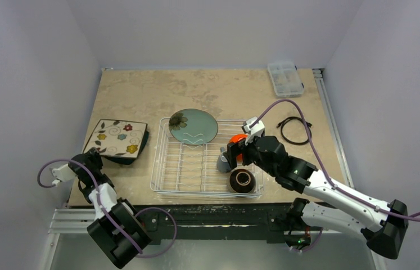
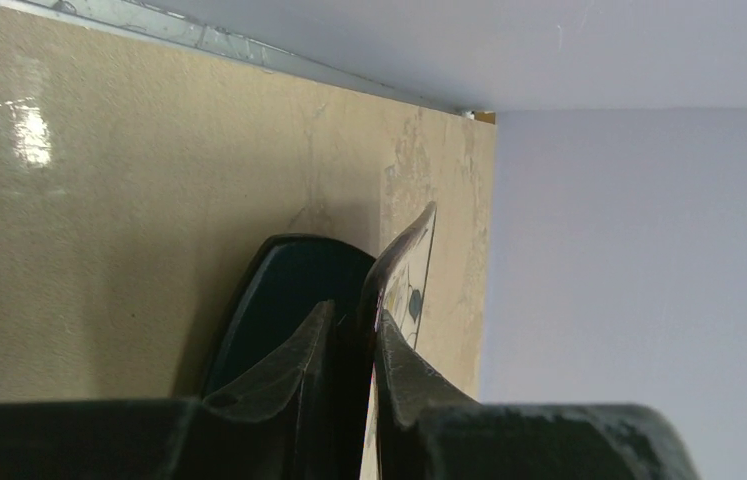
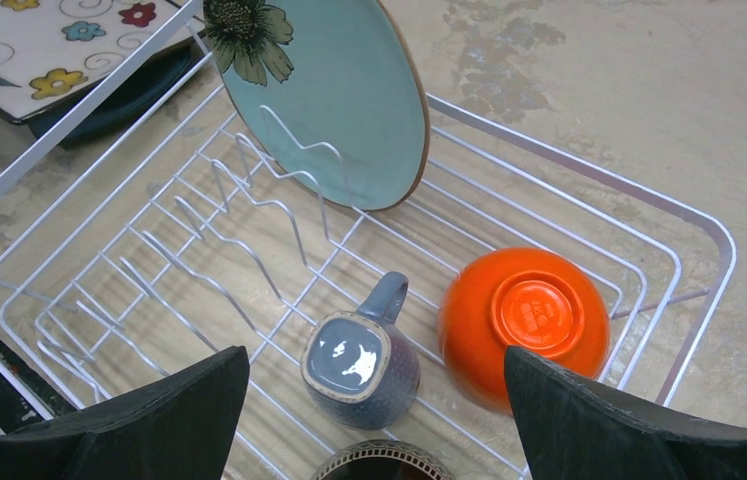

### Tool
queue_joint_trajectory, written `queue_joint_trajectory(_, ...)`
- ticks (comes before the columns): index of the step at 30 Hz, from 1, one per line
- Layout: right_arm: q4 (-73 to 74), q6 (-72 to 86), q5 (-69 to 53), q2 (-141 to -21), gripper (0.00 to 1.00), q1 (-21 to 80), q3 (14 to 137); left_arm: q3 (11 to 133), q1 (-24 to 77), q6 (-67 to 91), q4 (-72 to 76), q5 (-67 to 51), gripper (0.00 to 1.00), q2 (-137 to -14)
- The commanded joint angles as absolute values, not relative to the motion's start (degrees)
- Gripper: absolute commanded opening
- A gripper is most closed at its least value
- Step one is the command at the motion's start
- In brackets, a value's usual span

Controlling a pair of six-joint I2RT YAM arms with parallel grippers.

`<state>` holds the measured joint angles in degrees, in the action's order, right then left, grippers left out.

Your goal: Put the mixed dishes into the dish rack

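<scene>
The dish rack [image 1: 165,169] stands mid-table. In it, the pale-teal plate [image 1: 194,126] stands upright at the back. The orange bowl [image 3: 524,322] lies upside down, the grey cup [image 3: 361,365] sits beside it, and the dark brown bowl [image 1: 242,181] is at the near right corner. My right gripper [image 3: 374,352] is open and empty, hovering above the cup and bowls [image 1: 234,149]. The square flower-patterned plate [image 1: 116,137] lies left of the rack. My left gripper [image 2: 354,325] is shut on its near edge [image 2: 411,265], one finger above and one below.
A dark flat object [image 2: 289,290] lies under the square plate. A clear plastic compartment box [image 1: 285,78] sits at the back right. A black coiled cable [image 1: 293,129] lies right of the rack. A metal rail [image 1: 207,211] runs along the table's near edge.
</scene>
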<state>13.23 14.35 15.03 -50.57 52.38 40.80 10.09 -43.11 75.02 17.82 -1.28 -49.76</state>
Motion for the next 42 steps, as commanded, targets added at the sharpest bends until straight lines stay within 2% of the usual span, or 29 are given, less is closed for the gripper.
queue_joint_trajectory(1, 11.8, 15.2, 14.8, -49.8, 0.99, 52.3, 43.3, 16.1, -43.4, 87.0, 29.0, -6.2, 0.00, -47.7)
queue_joint_trajectory(10, 12.2, 15.0, 14.4, -50.8, 0.99, 52.3, 43.9, 15.7, -43.4, 94.8, 32.4, -6.5, 0.00, -46.1)
queue_joint_trajectory(16, 11.5, 15.4, 14.0, -51.7, 0.99, 52.3, 44.4, 20.6, -43.0, 96.2, 35.1, -9.9, 0.00, -47.1)
queue_joint_trajectory(26, 9.4, 19.7, 10.7, -53.5, 0.99, 52.3, 47.2, 29.5, -34.2, 93.2, 29.1, -11.5, 0.00, -44.4)
queue_joint_trajectory(35, -2.9, 38.0, 1.1, -58.2, 0.99, 52.1, 50.9, 34.1, -27.5, 95.1, 26.4, -12.7, 0.00, -41.3)
queue_joint_trajectory(42, -18.4, 53.6, -3.0, -70.1, 0.99, 52.1, 55.7, 34.8, -22.9, 97.5, 24.6, -13.0, 0.00, -38.9)
